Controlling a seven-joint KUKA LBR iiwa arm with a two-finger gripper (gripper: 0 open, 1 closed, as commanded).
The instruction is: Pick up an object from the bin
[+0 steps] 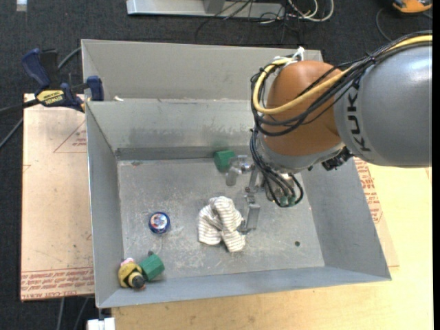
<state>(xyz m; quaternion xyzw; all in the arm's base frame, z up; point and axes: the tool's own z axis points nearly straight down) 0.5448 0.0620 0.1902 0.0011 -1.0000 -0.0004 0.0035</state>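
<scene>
My gripper (241,199) hangs low in the middle of the bin, open. One finger (232,173) points toward the back wall, and the other finger (250,218) reaches down beside the right edge of a crumpled white striped cloth (220,224). Nothing sits between the fingers. A small green block (223,159) lies just behind the gripper, against the foot of the back wall and close to the rear finger.
A round blue cap (159,222) lies on the left of the bin floor. A yellow and green toy piece (139,271) rests in the front left corner. The arm's orange cover hides the back right part of the bin.
</scene>
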